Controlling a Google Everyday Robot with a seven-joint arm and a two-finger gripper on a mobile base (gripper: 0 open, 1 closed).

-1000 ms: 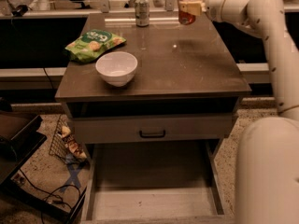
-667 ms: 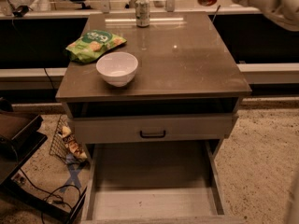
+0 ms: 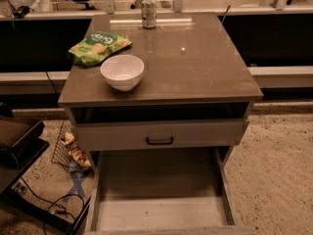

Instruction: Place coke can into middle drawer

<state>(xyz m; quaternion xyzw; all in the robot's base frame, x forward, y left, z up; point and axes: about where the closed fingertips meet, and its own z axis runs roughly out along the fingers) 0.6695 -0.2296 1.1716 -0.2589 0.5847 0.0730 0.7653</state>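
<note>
The coke can is out of view. My gripper and arm are out of view too. The middle drawer (image 3: 161, 214) is pulled out at the bottom of the cabinet, a wide shallow wooden box with thin side walls and a bare floor. Nothing lies in it.
On the brown cabinet top (image 3: 195, 67) stand a silver-grey can (image 3: 148, 11) at the far edge, a green chip bag (image 3: 98, 47) and a white bowl (image 3: 122, 71) at the left. A closed drawer front with a black handle (image 3: 159, 141) sits above the open drawer. A wire basket (image 3: 71, 148) and cables lie on the floor at left.
My arm, holding the coke can above the far right of the cabinet top, has moved up and right out of the picture. The things on the cabinet have not moved.
</note>
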